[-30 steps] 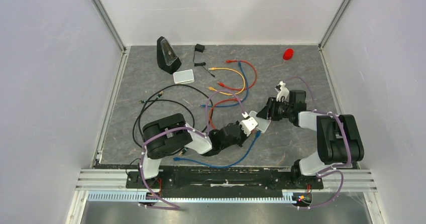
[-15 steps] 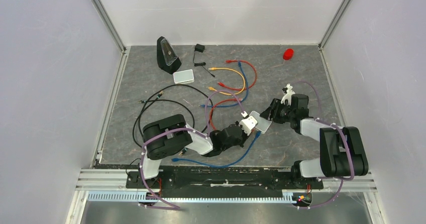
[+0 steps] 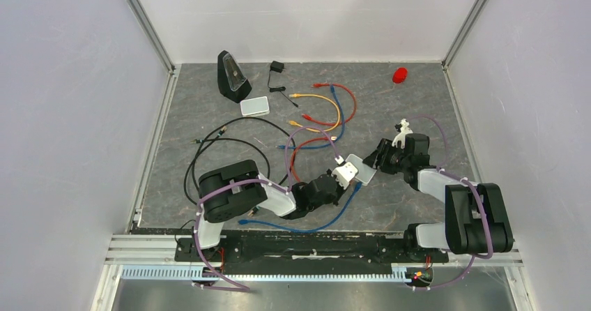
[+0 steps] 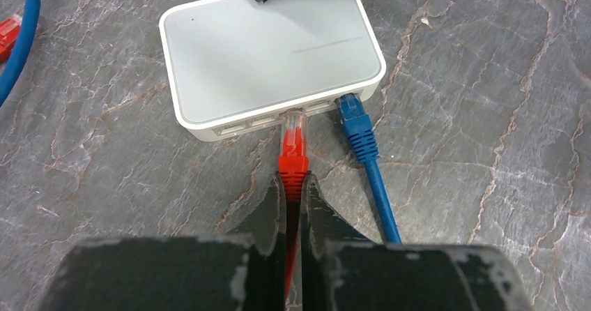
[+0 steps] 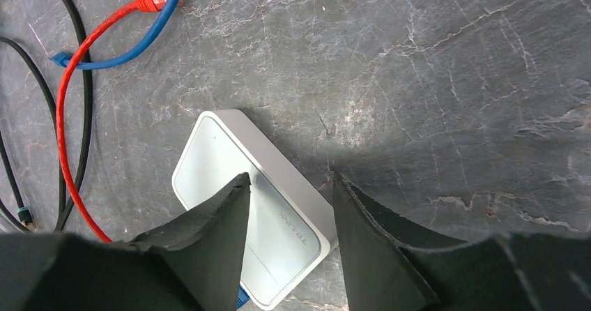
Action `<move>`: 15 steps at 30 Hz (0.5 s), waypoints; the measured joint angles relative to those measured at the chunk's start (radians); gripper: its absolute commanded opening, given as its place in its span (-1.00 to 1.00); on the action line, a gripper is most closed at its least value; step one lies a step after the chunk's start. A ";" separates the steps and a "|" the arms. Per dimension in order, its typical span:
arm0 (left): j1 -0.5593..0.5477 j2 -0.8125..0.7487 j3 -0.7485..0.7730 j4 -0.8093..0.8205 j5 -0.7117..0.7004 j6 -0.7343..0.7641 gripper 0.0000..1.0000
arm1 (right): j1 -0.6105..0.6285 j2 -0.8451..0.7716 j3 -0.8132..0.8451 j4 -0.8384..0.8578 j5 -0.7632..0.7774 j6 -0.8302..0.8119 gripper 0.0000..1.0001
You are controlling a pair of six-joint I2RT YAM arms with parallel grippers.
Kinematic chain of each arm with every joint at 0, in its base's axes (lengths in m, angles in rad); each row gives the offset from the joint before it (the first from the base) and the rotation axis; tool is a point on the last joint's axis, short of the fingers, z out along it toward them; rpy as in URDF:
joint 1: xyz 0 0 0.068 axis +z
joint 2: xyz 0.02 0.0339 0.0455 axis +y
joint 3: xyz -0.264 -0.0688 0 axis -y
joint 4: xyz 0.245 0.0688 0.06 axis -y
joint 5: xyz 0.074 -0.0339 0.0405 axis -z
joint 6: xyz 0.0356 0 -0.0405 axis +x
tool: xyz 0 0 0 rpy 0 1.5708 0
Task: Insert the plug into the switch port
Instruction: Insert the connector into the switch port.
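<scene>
Clamped tight, the left gripper (image 4: 294, 185) jaws pinch the red plug (image 4: 293, 147) by its boot, straight ahead of them. Its clear tip points lengthwise at the mouth of a middle switch port (image 4: 295, 112) in the pale rounded box (image 4: 265, 60), just left of a blue plug (image 4: 354, 126). Right gripper (image 5: 290, 185) jaws stand apart over the box, lettered TP-LINK (image 5: 295, 229).

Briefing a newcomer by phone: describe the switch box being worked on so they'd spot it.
On the grey table, look front-centre. The flat pale grey-white rounded box has a blue cable plugged in; its twin lies beside the black wedge-shaped device.
</scene>
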 measured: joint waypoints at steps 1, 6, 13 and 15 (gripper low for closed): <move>0.000 0.000 0.000 0.000 -0.001 0.000 -0.96 | 0.000 0.000 -0.001 0.000 0.000 0.000 -0.03; -0.002 0.000 0.000 -0.001 -0.002 0.000 -0.96 | 0.000 -0.018 -0.027 0.020 -0.006 0.011 -0.07; -0.037 0.000 0.007 -0.015 -0.031 -0.003 -0.96 | -0.002 -0.066 -0.096 0.079 -0.006 0.079 -0.08; -0.050 0.000 0.011 -0.024 -0.040 -0.004 -0.95 | -0.002 -0.071 -0.100 0.080 -0.005 0.089 -0.08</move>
